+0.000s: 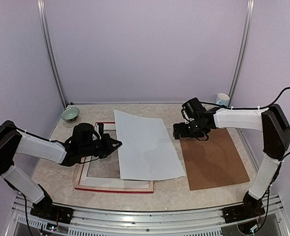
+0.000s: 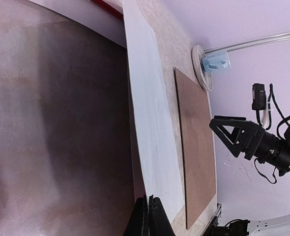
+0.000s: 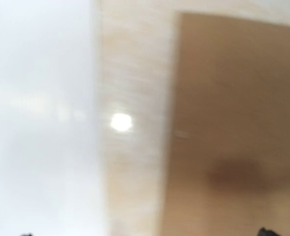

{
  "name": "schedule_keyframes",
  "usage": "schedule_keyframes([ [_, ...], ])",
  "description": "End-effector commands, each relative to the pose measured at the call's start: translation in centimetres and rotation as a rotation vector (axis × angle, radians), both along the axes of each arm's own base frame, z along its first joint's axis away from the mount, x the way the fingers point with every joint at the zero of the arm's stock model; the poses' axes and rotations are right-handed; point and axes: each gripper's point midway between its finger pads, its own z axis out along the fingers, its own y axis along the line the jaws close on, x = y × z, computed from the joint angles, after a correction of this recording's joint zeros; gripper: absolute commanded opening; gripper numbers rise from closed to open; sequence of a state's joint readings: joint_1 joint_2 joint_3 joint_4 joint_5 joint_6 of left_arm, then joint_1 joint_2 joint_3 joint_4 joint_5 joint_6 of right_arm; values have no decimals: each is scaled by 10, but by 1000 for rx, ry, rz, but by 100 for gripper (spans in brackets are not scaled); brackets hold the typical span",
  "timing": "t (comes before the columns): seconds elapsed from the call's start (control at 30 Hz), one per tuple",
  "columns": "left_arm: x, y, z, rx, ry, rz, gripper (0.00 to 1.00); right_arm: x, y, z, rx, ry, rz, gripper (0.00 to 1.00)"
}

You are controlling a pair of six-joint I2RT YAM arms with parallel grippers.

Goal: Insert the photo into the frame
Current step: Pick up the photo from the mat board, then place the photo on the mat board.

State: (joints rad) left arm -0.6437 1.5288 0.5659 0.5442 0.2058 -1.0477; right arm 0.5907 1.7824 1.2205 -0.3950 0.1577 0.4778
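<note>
Lying white side up, the photo (image 1: 145,145) is seen from the top camera spread partly over the frame (image 1: 113,188) and partly over the bench (image 1: 167,195), so it is not yet seated inside. The left jaws are closed at its left edge. The right jaws stand wide apart just off its right edge, with the brown backing board (image 1: 214,160) under and behind them.

From the left wrist, the left jaws are shown pressed fully together, apparently pinching the photo's near edge, which runs straight ahead of them. The frame's dark interior lies to their left and the board to their right. Beyond it the right jaws gape, empty.

The right wrist view is blurred: white paper is made out left of the jaws, the board to the right, and bare bench between.

By this showing, the photo is gripped but must yet be squared to the frame and lowered in.
</note>
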Motion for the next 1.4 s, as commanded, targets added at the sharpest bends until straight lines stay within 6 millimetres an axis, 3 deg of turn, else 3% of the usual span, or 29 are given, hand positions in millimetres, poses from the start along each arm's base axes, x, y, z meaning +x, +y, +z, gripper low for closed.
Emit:
schedule_keyframes([
  [0.0, -6, 14, -1, 60, -7, -15, 0, -12, 40, 32, 190, 39, 180, 99],
  [0.13, -5, 28, -3, 101, -3, -11, 0, -25, 70, 31, 334, 115, 287, 99],
  [0.3, -2, 43, -7, 150, 3, -43, 0, -33, 82, 21, 407, 161, 322, 99],
  [0.63, -2, 60, -7, 224, -11, -108, 0, -35, 78, 10, 374, 174, 319, 99],
  [0.93, -4, 88, -2, 304, -17, -108, 0, -34, 74, 9, 355, 164, 319, 99],
  [1.37, -14, 100, -12, 382, 34, -143, 0, -36, 68, 6, 333, 157, 331, 99],
])
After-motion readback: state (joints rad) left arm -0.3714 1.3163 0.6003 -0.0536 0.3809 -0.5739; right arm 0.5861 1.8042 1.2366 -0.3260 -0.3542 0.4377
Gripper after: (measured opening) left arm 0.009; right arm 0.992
